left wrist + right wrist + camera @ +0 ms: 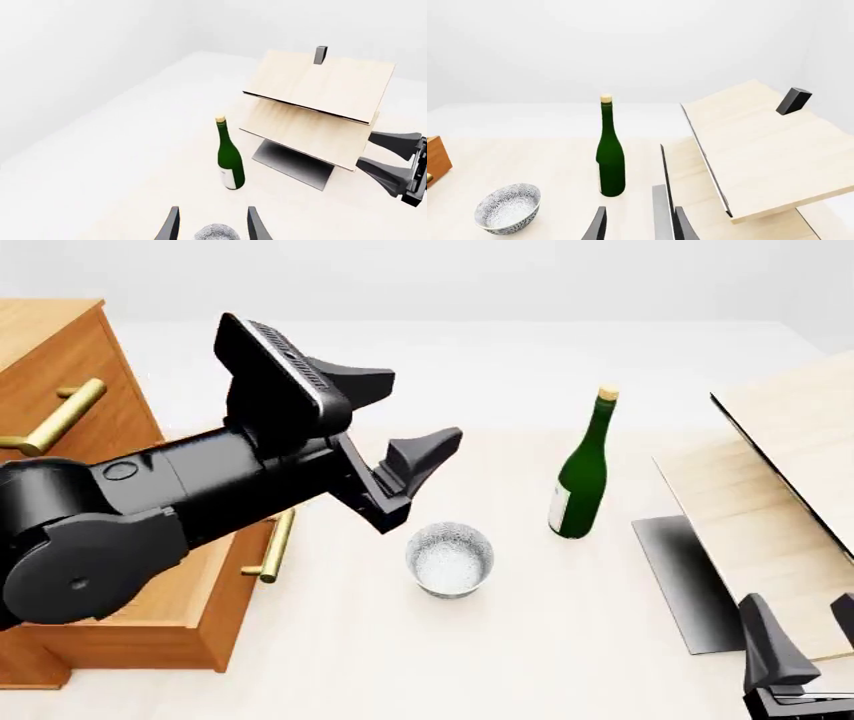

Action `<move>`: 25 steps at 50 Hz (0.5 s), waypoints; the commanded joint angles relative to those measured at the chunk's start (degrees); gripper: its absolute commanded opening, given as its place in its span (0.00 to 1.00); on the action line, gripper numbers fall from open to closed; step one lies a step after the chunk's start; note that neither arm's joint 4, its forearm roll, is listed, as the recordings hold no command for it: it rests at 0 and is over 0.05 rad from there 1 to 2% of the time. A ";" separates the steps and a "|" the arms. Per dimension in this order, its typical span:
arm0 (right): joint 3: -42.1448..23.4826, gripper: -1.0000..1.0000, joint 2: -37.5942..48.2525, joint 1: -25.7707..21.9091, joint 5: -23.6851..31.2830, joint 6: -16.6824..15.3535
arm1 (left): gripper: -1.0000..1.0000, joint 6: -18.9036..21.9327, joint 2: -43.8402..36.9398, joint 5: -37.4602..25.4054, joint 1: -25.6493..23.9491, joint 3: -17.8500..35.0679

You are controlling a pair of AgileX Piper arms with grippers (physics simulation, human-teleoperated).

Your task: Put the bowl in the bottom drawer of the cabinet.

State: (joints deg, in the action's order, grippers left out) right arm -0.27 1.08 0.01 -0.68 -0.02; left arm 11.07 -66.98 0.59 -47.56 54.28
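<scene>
The speckled white bowl (450, 558) stands upright on the table, just right of the cabinet (54, 360). The bottom drawer (235, 602) is pulled out, its brass handle (275, 546) facing the bowl. My left gripper (411, 415) hovers open above the bowl and slightly to its left, holding nothing. In the left wrist view the bowl (217, 233) shows between the fingertips of the left gripper (213, 224). My right gripper (805, 635) is open and empty at the near right edge. The right wrist view, with the right gripper (640, 226), shows the bowl (508, 207) far off to the side.
A green bottle (581, 475) stands right of the bowl. Pale wooden boards (774, 490) lean over a dark grey plate (681, 580) on the right. An upper drawer's brass handle (56, 416) sticks out from the cabinet.
</scene>
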 commanded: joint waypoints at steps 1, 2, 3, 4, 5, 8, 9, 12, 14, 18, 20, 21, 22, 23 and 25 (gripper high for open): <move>0.00 1.00 0.02 0.00 -0.01 0.01 | 1.00 -0.70 -5.49 -5.88 0.44 6.01; 0.00 1.00 -0.01 0.00 0.00 0.01 | 1.00 -0.31 -5.68 -5.85 0.94 6.11; 0.00 1.00 0.00 0.01 0.00 0.00 | 1.00 -0.28 -5.79 -5.93 0.93 6.26; 0.00 1.00 0.00 -0.01 0.00 0.00 | 1.00 -0.96 -6.12 -6.57 0.78 6.84; 0.00 1.00 0.00 0.00 0.00 0.00 | 1.00 -0.78 -6.41 -6.95 0.96 7.23; 0.00 1.00 0.02 0.00 -0.01 0.01 | 1.00 -1.59 -7.32 -7.76 0.84 8.12; 0.00 1.00 -0.02 0.00 0.01 0.00 | 1.00 -1.66 -7.71 -7.98 0.85 8.42; 0.00 1.00 0.00 0.00 0.00 0.00 | 1.00 -2.63 -9.22 -9.39 1.00 9.95; 0.00 1.00 0.00 0.01 0.00 0.00 | 1.00 -3.67 -10.35 -9.60 1.40 10.18; 0.00 1.00 -0.02 0.00 0.01 0.00 | 1.00 -4.94 -11.33 -9.91 1.34 10.56; 0.00 1.00 -0.02 0.00 0.01 0.01 | 1.00 -5.01 -11.98 -10.00 1.57 10.70; 0.00 1.00 -0.02 0.00 0.01 0.01 | 1.00 -5.50 -12.33 -10.20 1.54 10.97; 0.00 1.00 0.01 0.00 0.00 0.00 | 1.00 -5.51 -12.45 -10.35 1.52 11.22; 0.00 1.00 0.02 0.00 -0.01 0.00 | 1.00 -6.21 -12.77 -10.73 1.70 11.59; 0.00 1.00 0.00 -0.01 0.00 0.00 | 1.00 -6.48 -13.18 -10.91 1.74 11.60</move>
State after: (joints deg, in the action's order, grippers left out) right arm -0.27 1.08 0.01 -0.68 -0.02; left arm 6.93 -77.17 -8.38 -46.28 63.86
